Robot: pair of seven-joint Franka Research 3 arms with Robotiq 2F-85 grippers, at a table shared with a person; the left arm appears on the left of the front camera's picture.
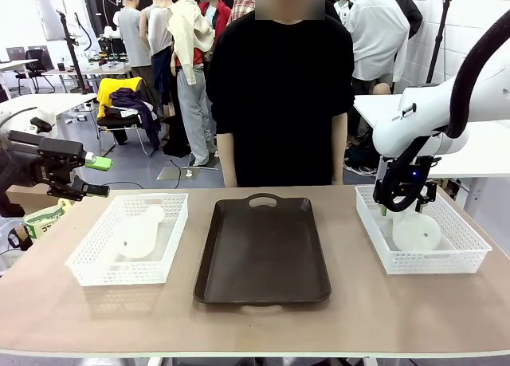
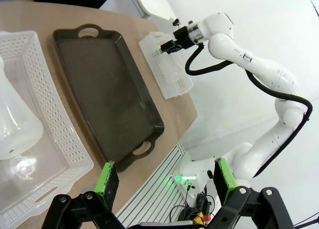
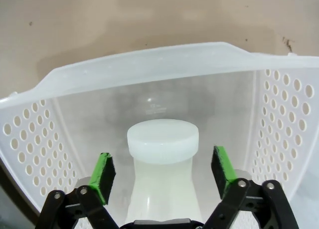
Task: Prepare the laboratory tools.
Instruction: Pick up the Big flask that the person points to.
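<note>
While my right gripper (image 3: 164,173) hangs in right basket (image 3: 149,59): jaws wide, pads (image 3: 105,175) flanking flask (image 3: 162,139) neck.
Left gripper (image 2: 165,181): wide, left of table (image 1: 358,318).
Second flask (image 1: 139,234): lying in left basket (image 1: 88,266).

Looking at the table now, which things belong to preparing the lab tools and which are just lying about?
Job: left flask; right flask; right end effector, open either side of that flask's neck.
Also job: left basket; right basket; brown tray.
Lying about: nothing.
</note>
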